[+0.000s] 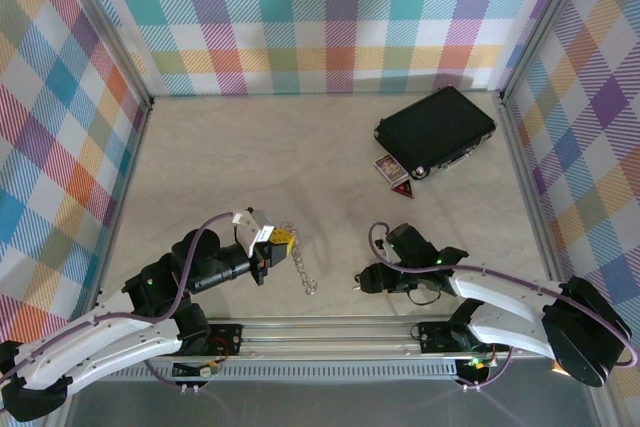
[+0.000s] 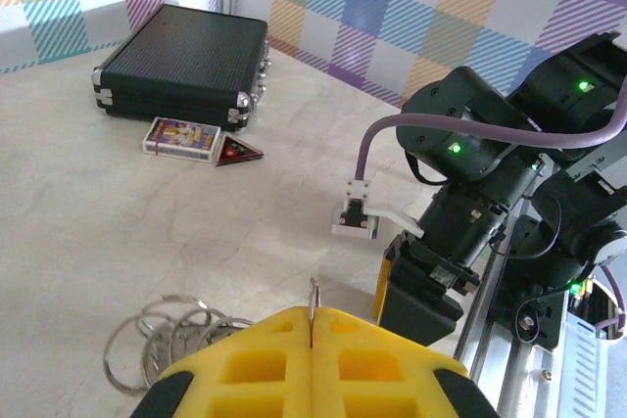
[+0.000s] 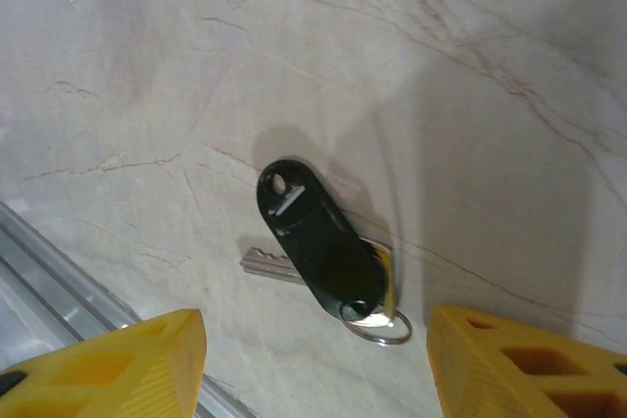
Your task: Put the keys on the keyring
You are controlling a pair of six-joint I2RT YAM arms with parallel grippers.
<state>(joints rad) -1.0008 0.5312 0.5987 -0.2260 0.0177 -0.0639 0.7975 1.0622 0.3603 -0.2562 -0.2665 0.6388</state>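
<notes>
1. Links of the keyring (image 1: 303, 267) hang in the air from the left gripper (image 1: 272, 244), whose yellow pads are pinched on the chain's upper end. The right gripper (image 1: 363, 282) sits low near the front rail (image 1: 330, 332), well apart from the chain. A black case (image 1: 435, 132), a card box (image 1: 389, 168) and a red triangle (image 1: 402, 190) lie at the far right.
2. In the left wrist view, the left gripper (image 2: 312, 320) is clenched, with one thin ring standing upright in the seam between its pads. The loose loops of the keyring (image 2: 162, 340) hang in the air to the left.
3. In the right wrist view, the right gripper (image 3: 315, 340) is released, with its yellow fingers (image 3: 127, 359) spread and grasping nothing. The key (image 3: 318, 242) lies flat on the table between them, touching neither. Its head is mostly under a black tag, its silver blade points left, and a small split ring (image 3: 377, 325) sits at the near end.
</notes>
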